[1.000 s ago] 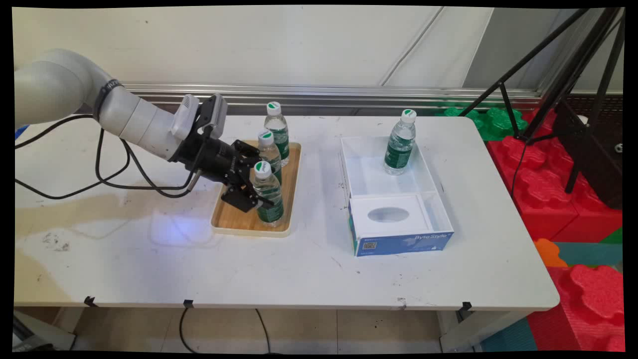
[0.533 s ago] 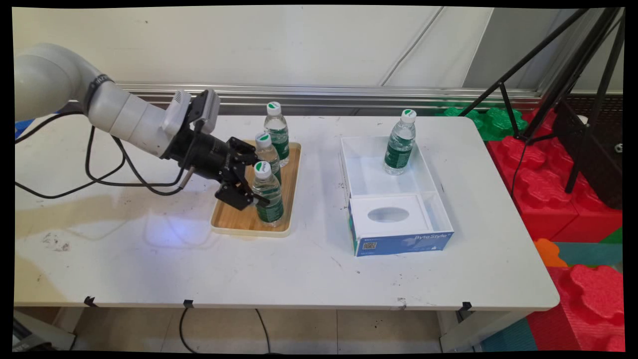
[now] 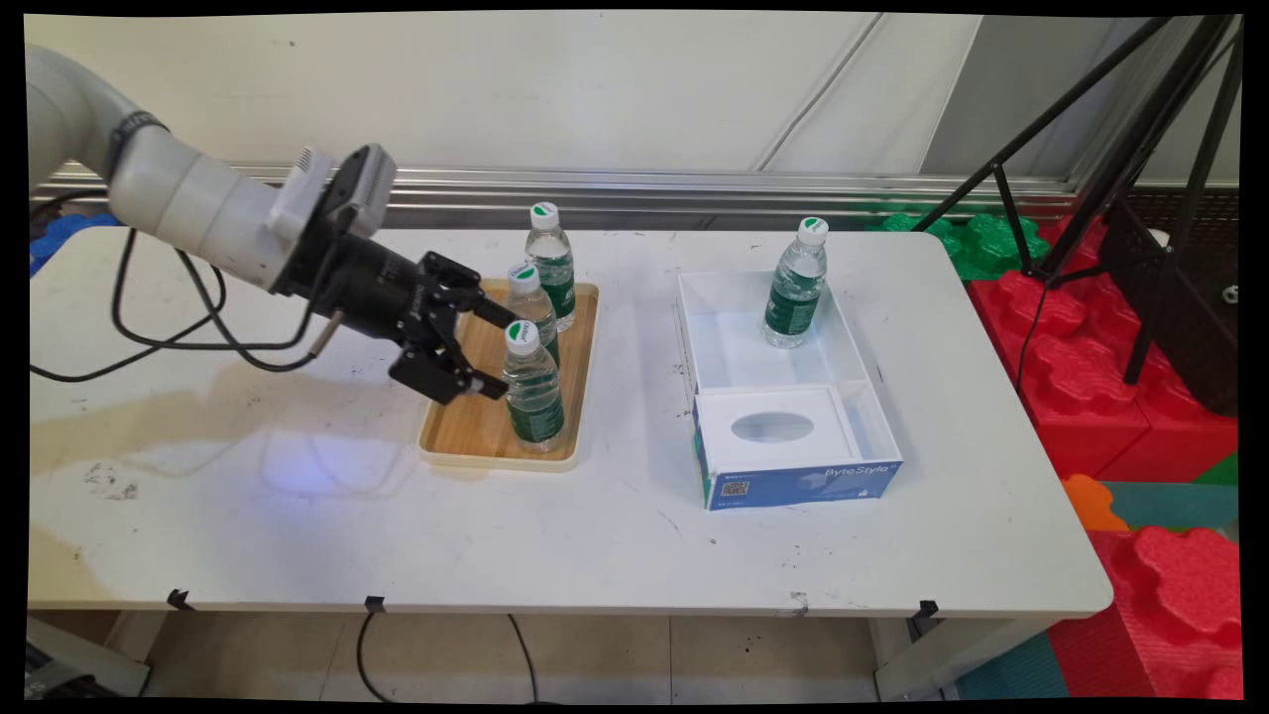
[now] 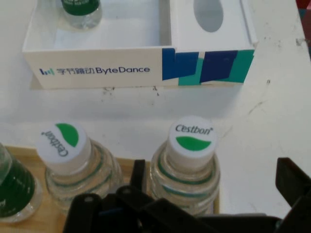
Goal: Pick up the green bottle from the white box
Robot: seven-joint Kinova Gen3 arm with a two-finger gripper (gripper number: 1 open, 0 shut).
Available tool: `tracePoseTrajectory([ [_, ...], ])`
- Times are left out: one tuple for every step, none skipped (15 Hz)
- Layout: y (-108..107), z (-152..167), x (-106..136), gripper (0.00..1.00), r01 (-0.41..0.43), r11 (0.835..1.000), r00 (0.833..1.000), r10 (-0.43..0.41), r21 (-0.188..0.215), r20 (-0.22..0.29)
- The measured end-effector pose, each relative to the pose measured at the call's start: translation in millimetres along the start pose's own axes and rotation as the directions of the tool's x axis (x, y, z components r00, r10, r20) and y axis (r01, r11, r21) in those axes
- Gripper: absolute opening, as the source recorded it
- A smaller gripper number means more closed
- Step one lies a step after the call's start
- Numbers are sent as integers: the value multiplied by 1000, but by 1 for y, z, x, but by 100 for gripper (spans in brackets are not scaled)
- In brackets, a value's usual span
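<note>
Three clear water bottles with green labels and white caps stand on a wooden tray (image 3: 476, 428). My gripper (image 3: 502, 356) is open just left of the front bottle (image 3: 533, 393), its fingers short of the bottle's sides and holding nothing. In the hand view the front bottle (image 4: 192, 145) stands between the two fingers of the gripper (image 4: 214, 174), and the middle bottle (image 4: 65, 145) is to its left. Behind the front one, the middle bottle (image 3: 533, 302) and the rear bottle (image 3: 551, 263) stand close together.
A white open box (image 3: 739, 352) lies right of the tray, with a fourth bottle (image 3: 795, 288) upright in its far end and a blue-and-white insert (image 3: 793, 481) with an oval hole at its near end. Black tripod legs and red and green foam blocks stand past the table's right edge.
The arm has drawn back to the left and slightly up, so the fingers have slid off the sides of the front bottle. The bottle has stayed upright in its place.
</note>
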Motion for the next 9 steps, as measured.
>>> tracePoseTrajectory([
  [1,-6,1,100,1,1000,1000,-1,1,1],
  [2,-10,1,100,2,1000,1000,-2,2,3],
  [3,-16,2,100,3,1000,1000,-4,3,4],
  [5,-23,3,100,6,1000,1000,-6,4,6],
  [7,-30,4,100,10,1000,1000,-10,5,6],
  [8,-37,5,100,14,1000,1000,-14,5,6],
  [10,-41,6,100,17,1000,1000,-17,5,5],
  [11,-47,7,100,21,1000,1000,-21,4,3],
  [13,-52,8,100,25,1000,1000,-25,4,1],
])
